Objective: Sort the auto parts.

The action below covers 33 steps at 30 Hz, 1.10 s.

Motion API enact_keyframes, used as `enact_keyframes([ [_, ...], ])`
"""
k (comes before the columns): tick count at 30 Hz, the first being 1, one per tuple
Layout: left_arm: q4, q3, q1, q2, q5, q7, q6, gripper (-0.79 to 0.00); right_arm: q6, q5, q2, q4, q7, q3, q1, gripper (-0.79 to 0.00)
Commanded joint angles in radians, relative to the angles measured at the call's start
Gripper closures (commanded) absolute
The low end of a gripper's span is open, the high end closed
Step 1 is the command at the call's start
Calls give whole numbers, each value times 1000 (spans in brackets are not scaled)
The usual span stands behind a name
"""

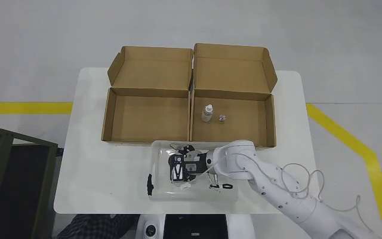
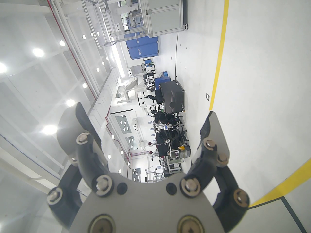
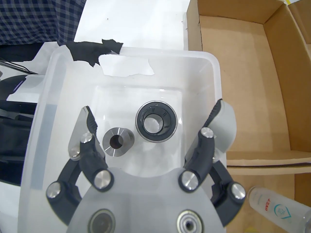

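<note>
While my right gripper (image 3: 153,112) hangs over the clear bin (image 3: 213,64), its jaws are spread wide with nothing pinched. In the top view it (image 1: 182,167) sits over the middle of the bin (image 1: 156,146).

Two parts stand on the bin floor between the fingers, as the wrist view has it:
- steel bushing (image 3: 118,142): on end, long axis upright, bore facing up at my wrist camera, chamfered face on top. It looks very close to one finger (image 3: 88,120); I can't tell whether they touch.
- black bearing (image 3: 156,124) with a steel outer rim: also on end, axis upright, bore open upward. It is wider than the bushing and just beside it, with a narrow gap between them.

A torn strip of black tape (image 3: 92,49) sticks to the bin's end rim, with a scrap of white label (image 3: 126,67) below it on the wall.

The bin rests on the white table (image 1: 89,149), at the edge nearest me.

Past the bin are two open cardboard boxes, side by side and touching, with their lids folded back. The left box (image 1: 146,116) shows bare cardboard. The right box (image 1: 239,122) holds a small white bottle (image 1: 206,112) standing upright by the shared wall, and a small round metal part (image 1: 222,118) just beside it.

My left gripper (image 2: 145,112) also has its jaws spread and holds nothing. It is aimed out across the hall floor with its yellow line (image 2: 220,49).
</note>
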Motion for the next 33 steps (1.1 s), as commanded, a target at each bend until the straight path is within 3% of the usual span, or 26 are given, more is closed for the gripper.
enact_keyframes([
  [1, 0, 0, 0, 0, 0, 0, 0, -785, 7, 0, -1, 2, 16, 0, -1, -736],
  [11, 0, 0, 0, 0, 0, 0, 0, -785, 34, 2, -11, 29, 56, -1, 6, -588],
  [21, 0, 0, 0, 0, 0, 0, 0, -785, 51, -8, -29, 72, 46, -19, 21, -606],
  [31, 0, 0, 0, 0, 0, 0, 0, -785, 54, 3, -48, 103, 57, -36, 37, -520],
  [32, 0, 0, 0, 0, 0, 0, 0, -785, 53, 5, -49, 106, 57, -36, 38, -505],
  [33, 0, 0, 0, 0, 0, 0, 0, -785, 51, 7, -51, 108, 59, -37, 39, -437],
])
